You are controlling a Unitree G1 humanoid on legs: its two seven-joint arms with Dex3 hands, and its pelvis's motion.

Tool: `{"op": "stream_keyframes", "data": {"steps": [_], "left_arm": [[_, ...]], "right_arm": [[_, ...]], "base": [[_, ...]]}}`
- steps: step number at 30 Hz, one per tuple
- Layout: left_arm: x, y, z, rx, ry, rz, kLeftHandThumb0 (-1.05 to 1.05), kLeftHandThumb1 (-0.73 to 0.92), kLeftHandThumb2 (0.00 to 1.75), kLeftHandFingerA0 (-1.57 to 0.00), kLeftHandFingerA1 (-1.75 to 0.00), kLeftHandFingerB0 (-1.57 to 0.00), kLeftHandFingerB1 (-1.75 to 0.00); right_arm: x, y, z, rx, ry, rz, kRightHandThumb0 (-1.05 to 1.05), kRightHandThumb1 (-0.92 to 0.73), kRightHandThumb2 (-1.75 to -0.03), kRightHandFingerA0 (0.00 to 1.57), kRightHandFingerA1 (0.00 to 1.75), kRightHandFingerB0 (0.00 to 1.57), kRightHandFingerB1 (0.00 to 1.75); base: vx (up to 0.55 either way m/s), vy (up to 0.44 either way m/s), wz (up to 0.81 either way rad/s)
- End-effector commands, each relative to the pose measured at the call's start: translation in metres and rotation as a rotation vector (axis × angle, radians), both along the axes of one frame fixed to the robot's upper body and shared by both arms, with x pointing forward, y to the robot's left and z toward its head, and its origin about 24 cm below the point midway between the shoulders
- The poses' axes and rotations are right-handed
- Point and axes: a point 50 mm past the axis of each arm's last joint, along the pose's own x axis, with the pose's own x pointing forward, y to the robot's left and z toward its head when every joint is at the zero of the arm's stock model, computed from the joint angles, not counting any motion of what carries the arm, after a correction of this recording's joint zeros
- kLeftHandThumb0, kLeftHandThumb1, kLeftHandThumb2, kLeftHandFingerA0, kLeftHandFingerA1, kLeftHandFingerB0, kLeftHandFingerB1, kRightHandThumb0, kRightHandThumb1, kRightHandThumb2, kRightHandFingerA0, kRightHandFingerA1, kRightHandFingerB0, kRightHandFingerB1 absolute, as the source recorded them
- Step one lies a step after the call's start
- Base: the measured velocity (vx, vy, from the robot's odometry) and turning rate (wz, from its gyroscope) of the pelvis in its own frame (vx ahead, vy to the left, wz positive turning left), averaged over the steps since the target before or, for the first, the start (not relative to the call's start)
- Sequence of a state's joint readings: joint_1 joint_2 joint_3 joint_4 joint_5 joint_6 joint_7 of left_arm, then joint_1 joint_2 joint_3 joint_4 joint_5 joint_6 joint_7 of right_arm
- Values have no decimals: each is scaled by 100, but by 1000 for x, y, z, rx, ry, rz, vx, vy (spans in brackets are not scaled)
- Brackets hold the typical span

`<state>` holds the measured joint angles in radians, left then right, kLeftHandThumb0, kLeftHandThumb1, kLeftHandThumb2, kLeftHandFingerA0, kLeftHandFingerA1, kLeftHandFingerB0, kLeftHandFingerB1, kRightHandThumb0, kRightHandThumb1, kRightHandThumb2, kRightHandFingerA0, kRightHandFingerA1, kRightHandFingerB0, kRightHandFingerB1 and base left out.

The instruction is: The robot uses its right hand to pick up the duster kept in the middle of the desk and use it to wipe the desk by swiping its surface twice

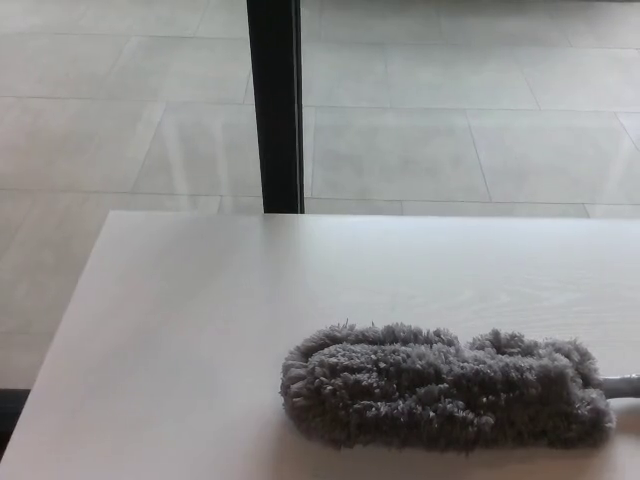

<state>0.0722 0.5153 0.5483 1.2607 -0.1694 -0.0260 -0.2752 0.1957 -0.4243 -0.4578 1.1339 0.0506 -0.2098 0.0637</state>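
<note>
Neither the robot's left hand nor its right hand shows in the head view; no arm, forearm or finger enters the picture from either side. Their degree of opening and any hold on an object therefore cannot be determined, and no relation between a hand and the task's thing can be observed directly.

The fluffy grey microfibre duster [440,388] lies flat on the pale white wood-grain desk [200,330], in the near right part of the surface. Its shaggy head runs roughly left to right, with the rounded end pointing left, toward the middle of the desk. At the right end a short length of grey handle [622,385] emerges from the pile and runs off the right edge of the picture, so the rest of the handle is out of sight. Nothing is in contact with the duster other than the desk under it.

The left and far portions of the desk surface show faint grain lines. The desk's far edge runs across the picture about midway up, and its left edge slants toward the near left corner.

Beyond the far edge lies a floor of large light grey tiles [450,110] with thin joints. A black upright post [275,105] stands behind the desk, left of centre, rising from the far edge to the top of the picture.
</note>
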Motion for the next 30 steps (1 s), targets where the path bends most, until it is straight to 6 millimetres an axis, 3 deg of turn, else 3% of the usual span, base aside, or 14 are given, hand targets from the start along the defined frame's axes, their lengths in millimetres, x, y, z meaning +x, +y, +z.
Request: {"op": "stream_keyframes", "data": {"steps": [1, 2, 3, 4, 5, 7, 10, 13, 15, 21, 24, 26, 29, 30], "left_arm": [[-2, 4, 4, -78, -69, 63, -50, 64, 59, -48, -58, -44, -45], [-2, 4, 4, -78, -64, 62, -50, 64, 59, -46, -58, -42, -44], [-1, 4, 4, -76, -63, 60, -49, 65, 58, -45, -57, -41, -44], [0, 4, 4, -74, -63, 57, -48, 67, 58, -44, -56, -40, -43], [0, 4, 3, -68, -59, 62, -49, 65, 58, -46, -56, -42, -43], [2, 3, 3, -70, -57, 58, -48, 66, 58, -46, -56, -42, -44], [4, 1, 2, -92, -75, 60, -48, 66, 58, -40, -57, -39, -45], [5, 0, 2, -100, -77, 44, -50, 65, 58, -42, -56, -37, -43], [4, 1, 1, -96, -76, 55, -50, 64, 58, -44, -57, -41, -44], [6, 3, 4, -88, -89, 53, -50, 65, 58, -43, -57, -41, -44], [7, 4, 6, -93, -110, 60, -49, 64, 58, -42, -60, -41, -45], [8, 5, 6, -93, -109, 57, -49, 64, 58, -42, -60, -41, -45], [10, 5, 7, -86, -106, 48, -51, 63, 58, -43, -60, -41, -45], [10, 5, 7, -76, -95, 44, -51, 61, 58, -45, -59, -41, -45]], "right_arm": [[2, -14, 14, -36, -157, -90, -69, -52, -93, 73, 78, 35, 56], [6, -20, 20, -27, -228, -148, -74, -69, -61, 60, 82, 30, 51], [15, -27, 29, -3, -339, -214, -75, -71, -61, 43, 90, 17, 52], [33, -39, 49, -18, -461, -209, -87, -75, -61, 0, 91, 0, 45], [43, -45, 59, -37, -504, -211, -92, -62, -103, 0, 50, 0, 27], [53, -52, 72, -56, -544, -203, -105, -72, -105, 0, 33, 0, 17], [91, -62, 115, -111, -713, -142, -105, -74, -110, 0, 37, 0, 28], [146, -52, 173, -218, -858, 68, -105, -78, -111, 0, 16, 0, 11], [159, -45, 184, -243, -893, 133, -95, -71, -109, 0, 16, 0, 14], [224, 54, 239, -585, -911, 710, -78, -63, -103, 3, 35, 4, 24], [234, 90, 236, -605, -958, 904, -78, -59, -100, 3, 36, 5, 31], [233, 90, 235, -607, -954, 901, -78, -59, -100, 3, 36, 5, 31], [240, 117, 229, -654, -892, 1061, -86, -62, -101, 3, 39, 6, 28], [246, 129, 219, -639, -858, 1130, -79, -75, -63, 10, 35, 13, 26]], "base": [[0, 0, 0], [0, 0, 0], [0, 0, 0], [0, 0, 0], [0, 0, 0], [0, 0, 0], [0, 0, 0], [0, 0, 0], [0, 0, 0], [0, 0, 0], [0, 0, 0], [0, 0, 0], [0, 0, 0], [0, 0, 0]]}}
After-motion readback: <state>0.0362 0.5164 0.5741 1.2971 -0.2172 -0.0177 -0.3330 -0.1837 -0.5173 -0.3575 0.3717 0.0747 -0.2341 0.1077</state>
